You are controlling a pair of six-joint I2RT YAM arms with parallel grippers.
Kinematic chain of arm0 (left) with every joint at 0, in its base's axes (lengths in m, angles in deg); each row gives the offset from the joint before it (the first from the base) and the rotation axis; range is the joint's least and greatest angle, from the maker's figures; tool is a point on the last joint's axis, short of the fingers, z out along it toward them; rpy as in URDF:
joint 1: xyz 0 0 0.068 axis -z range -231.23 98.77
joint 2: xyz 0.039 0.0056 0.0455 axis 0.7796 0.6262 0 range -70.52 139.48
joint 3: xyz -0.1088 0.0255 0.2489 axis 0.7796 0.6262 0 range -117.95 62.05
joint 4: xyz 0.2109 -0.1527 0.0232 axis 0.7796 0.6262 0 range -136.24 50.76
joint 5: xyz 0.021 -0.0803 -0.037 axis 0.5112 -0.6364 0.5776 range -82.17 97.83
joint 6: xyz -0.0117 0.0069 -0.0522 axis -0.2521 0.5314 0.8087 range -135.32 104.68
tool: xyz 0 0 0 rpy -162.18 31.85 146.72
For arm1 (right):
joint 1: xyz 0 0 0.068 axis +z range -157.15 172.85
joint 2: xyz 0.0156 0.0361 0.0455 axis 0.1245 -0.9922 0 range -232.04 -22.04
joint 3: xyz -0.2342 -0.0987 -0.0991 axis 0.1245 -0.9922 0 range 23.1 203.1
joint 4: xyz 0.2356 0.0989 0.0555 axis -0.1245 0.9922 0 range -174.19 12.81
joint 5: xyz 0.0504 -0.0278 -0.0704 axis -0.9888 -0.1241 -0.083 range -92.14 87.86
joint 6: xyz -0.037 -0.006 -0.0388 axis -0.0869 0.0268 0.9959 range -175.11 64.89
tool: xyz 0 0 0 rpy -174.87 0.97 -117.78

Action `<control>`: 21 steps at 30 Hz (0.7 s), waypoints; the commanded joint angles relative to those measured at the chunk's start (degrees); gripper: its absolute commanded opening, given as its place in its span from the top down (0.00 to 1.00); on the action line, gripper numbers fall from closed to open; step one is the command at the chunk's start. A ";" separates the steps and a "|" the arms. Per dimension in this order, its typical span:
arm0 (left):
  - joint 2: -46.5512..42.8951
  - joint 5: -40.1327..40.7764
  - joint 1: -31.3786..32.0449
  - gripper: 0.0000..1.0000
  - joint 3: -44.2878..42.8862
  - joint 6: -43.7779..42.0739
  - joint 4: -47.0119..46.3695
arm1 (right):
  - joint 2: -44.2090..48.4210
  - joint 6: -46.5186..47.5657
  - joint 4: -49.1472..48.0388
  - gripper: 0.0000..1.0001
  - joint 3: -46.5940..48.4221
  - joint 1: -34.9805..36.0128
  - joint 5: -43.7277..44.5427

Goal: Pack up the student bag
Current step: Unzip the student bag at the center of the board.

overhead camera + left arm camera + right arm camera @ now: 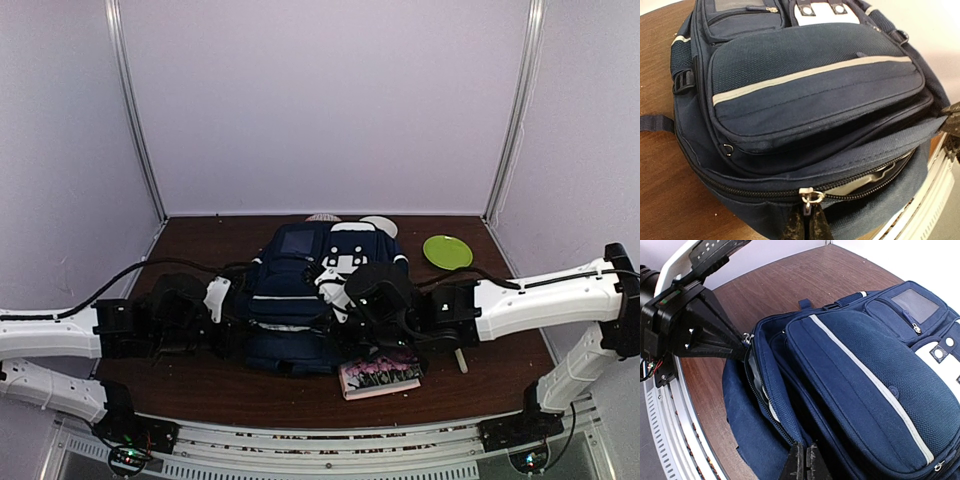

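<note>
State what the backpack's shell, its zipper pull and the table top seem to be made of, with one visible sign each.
Backpack shell: woven navy synthetic fabric, likely nylon or polyester; matte, visible weave. Zipper pull: metal, by its silvery shine. Table top: wood or wood-look laminate; brown grain, slight sheen.

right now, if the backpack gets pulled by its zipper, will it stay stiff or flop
Probably floppy: the backpack is soft fabric, and its open mouth sags around the zipper pull. Unlikely to tip or roll, since it lies broad and flat on the table.
</note>
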 commanded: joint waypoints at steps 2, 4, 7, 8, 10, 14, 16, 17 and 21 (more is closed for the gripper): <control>-4.16 5.53 -4.60 1.00 4.31 1.85 3.03 | 6.37 0.96 1.47 1.00 -2.66 0.01 1.04; -5.08 4.41 -4.80 1.00 4.69 0.92 2.58 | 7.22 1.28 1.62 1.00 -3.55 -0.01 0.65; -6.29 0.31 -4.83 1.00 5.50 -0.85 -0.15 | 7.90 1.52 2.41 1.00 -4.14 0.02 1.00; -6.65 -1.67 -4.81 1.00 5.80 -1.37 -1.72 | 7.75 1.69 2.61 1.00 -4.12 -0.02 0.79; -7.38 -5.84 -4.86 1.00 5.88 -2.74 -4.55 | 7.37 1.70 3.10 1.00 -3.42 -0.06 0.11; -8.23 -12.18 -4.82 1.00 3.84 -3.68 -6.84 | 6.94 2.15 3.11 1.00 -1.97 -0.04 -2.33; -8.40 -13.04 -4.85 1.00 1.74 -4.08 -5.03 | 6.57 2.66 3.70 1.00 -1.34 0.01 -2.62; -8.25 -13.30 -4.83 1.00 0.31 -4.23 -3.56 | 6.31 3.01 4.28 1.00 -1.00 0.02 -2.44; -5.24 -15.68 -4.89 1.00 -5.55 -5.92 4.41 | 5.36 5.00 7.25 1.00 0.46 0.00 -0.48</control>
